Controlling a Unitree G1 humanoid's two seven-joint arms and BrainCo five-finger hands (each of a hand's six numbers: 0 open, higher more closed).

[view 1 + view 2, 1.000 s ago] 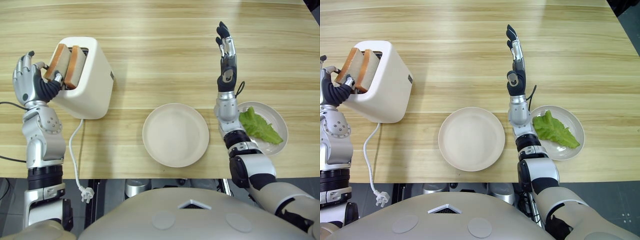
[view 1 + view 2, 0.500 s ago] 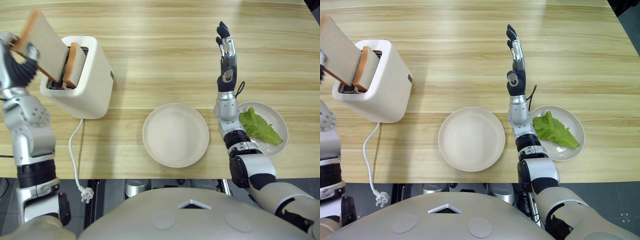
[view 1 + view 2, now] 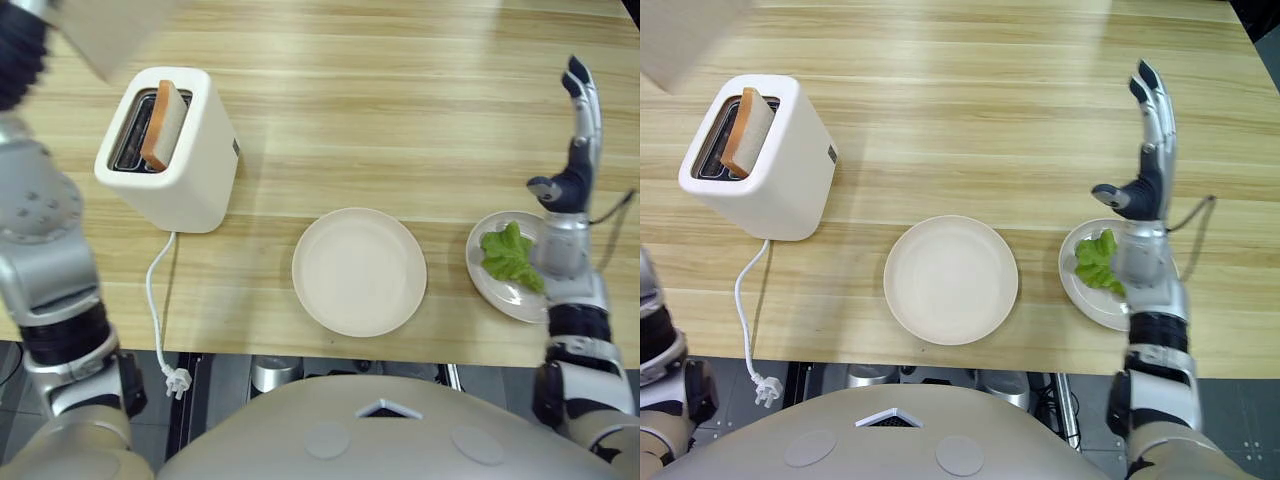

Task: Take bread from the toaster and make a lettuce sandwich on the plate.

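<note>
Left eye view: left hand (image 3: 20, 55) is high and far left of the plate (image 3: 359, 271), past the toaster (image 3: 172, 160), closed on a slice (image 3: 110, 30) that shows as a blur at the top edge. How firm the hold is cannot be told. Risk: the carry to the plate passes over or beside the toaster, so a low path could clip it or the second slice (image 3: 165, 125) standing in its slot. A loose pinch could drop the slice short of the plate. Right hand (image 3: 575, 140) stands upright right of the plate, fingers straight, holding nothing. It is high above the table, its fingers beyond the saucer (image 3: 490, 297) with the lettuce (image 3: 508, 257). A careless descent could tip that saucer, which sits near the table's front edge. Right eye view: cord (image 3: 745, 300) runs from the toaster to the front edge, left of the plate, with the plug (image 3: 762, 392) hanging off. A snag there would drag the toaster. Table (image 3: 940, 120) is pale wood-grain board. Nothing lies on the plate yet. Below the front edge, dark floor.
</note>
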